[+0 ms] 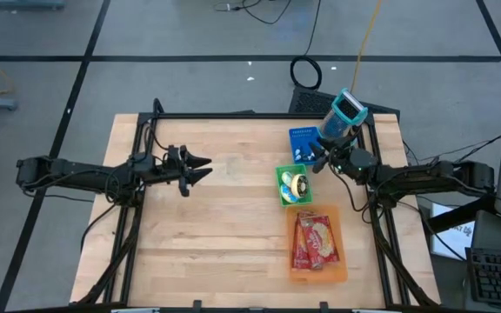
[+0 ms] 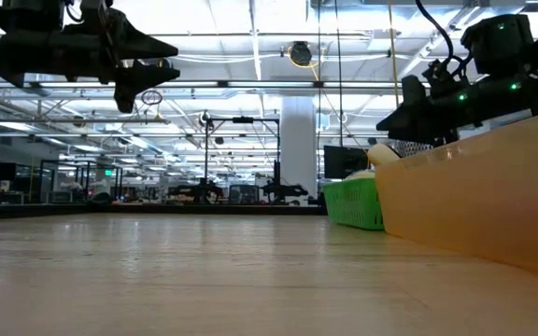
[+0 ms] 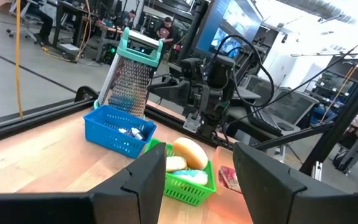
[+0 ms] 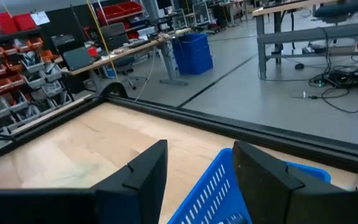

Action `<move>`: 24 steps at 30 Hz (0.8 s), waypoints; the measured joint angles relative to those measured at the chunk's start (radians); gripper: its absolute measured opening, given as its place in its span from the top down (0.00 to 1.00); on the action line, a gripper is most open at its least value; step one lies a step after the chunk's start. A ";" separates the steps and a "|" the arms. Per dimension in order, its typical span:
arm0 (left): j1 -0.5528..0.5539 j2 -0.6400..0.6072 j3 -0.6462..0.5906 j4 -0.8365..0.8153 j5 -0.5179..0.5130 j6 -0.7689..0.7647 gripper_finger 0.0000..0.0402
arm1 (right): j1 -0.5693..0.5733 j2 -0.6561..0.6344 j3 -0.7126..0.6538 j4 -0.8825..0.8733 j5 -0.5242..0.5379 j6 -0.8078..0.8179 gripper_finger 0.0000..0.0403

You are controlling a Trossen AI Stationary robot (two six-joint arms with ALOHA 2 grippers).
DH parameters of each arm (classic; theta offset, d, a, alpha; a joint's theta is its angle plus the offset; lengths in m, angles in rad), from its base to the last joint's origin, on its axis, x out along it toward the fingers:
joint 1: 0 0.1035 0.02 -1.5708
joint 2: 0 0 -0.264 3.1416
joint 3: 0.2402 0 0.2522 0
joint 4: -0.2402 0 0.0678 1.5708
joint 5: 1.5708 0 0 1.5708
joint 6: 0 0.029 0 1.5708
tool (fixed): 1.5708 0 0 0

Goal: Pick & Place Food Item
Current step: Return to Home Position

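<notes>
A green basket (image 1: 290, 198) near the table's right side holds round bun-like food items (image 3: 190, 152). Behind it stands a blue basket (image 1: 301, 139) with a metal grater (image 1: 344, 115) with a teal handle at its right end. An orange bin (image 1: 338, 261) toward the near edge holds red food packets (image 1: 315, 241). My right gripper (image 1: 314, 159) hovers open and level over the near edge of the blue basket (image 4: 219, 186), touching nothing. My left gripper (image 1: 205, 168) is open, level above the table's left half, pointing toward the baskets.
Bare wooden tabletop (image 1: 216, 235) spreads between my left gripper and the baskets, and along the near edge. A black frame rail (image 1: 233, 114) runs along the table's far edge. Cables lie on the floor beyond it.
</notes>
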 joint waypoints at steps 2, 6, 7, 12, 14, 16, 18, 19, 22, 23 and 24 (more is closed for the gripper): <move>0.001 0.000 0.000 -0.011 0.002 0.004 0.54 | 0.000 0.000 0.000 0.005 -0.002 -0.001 0.58; 0.023 -0.050 0.000 -0.055 0.076 0.053 0.54 | 0.001 -0.030 0.000 -0.004 -0.057 -0.032 0.58; 0.029 -0.078 0.000 -0.067 0.098 0.077 0.54 | 0.001 -0.044 0.000 -0.013 -0.092 -0.045 0.58; 0.059 -0.263 0.000 -0.255 0.102 0.120 0.54 | 0.002 -0.139 0.000 -0.066 -0.210 -0.067 0.58; 0.059 -0.334 0.000 -0.352 0.066 0.130 0.54 | 0.002 -0.188 0.000 -0.104 -0.219 -0.057 0.57; 0.047 -0.391 0.000 -0.430 0.017 0.136 0.54 | 0.002 -0.237 0.000 -0.146 -0.246 -0.064 0.58; 0.027 -0.432 0.000 -0.488 -0.030 0.149 0.54 | 0.002 -0.287 0.000 -0.193 -0.296 -0.085 0.57; 0.014 -0.449 0.000 -0.506 -0.049 0.159 0.54 | 0.002 -0.310 0.000 -0.211 -0.323 -0.095 0.57; -0.028 -0.477 0.000 -0.536 -0.083 0.195 0.54 | 0.002 -0.384 0.000 -0.275 -0.382 -0.103 0.58; -0.043 -0.479 0.000 -0.540 -0.090 0.207 0.54 | 0.002 -0.407 0.000 -0.298 -0.389 -0.103 0.58; -0.059 -0.478 0.000 -0.553 -0.100 0.218 0.54 | 0.002 -0.429 0.000 -0.319 -0.390 -0.103 0.58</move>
